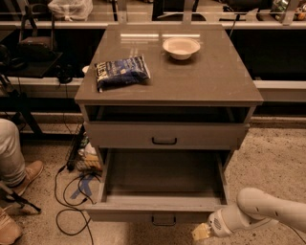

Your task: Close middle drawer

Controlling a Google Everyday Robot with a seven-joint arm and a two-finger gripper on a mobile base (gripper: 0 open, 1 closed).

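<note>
My tool (201,232) is low at the front right end of the middle drawer (143,213), apart or together I can't tell, and the push runs straight back under the desk (210,76).

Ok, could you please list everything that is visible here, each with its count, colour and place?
cabinet: one, grey-brown, centre.
bowl: one, white, on the cabinet top, far right part.
snack bag: one, blue, on the cabinet top, left part.
upper drawer: one, grey, pushed in, under the top.
middle drawer: one, grey, standing open, below the upper drawer.
plastic bag: one, whitish, far upper left.
cables: several, dark, on the floor left of the cabinet.
bystander's leg: one, light trousers, left edge.
arm: one, white, bottom right.
end effector: one, yellowish tip, beside the middle drawer's right front corner.
</note>
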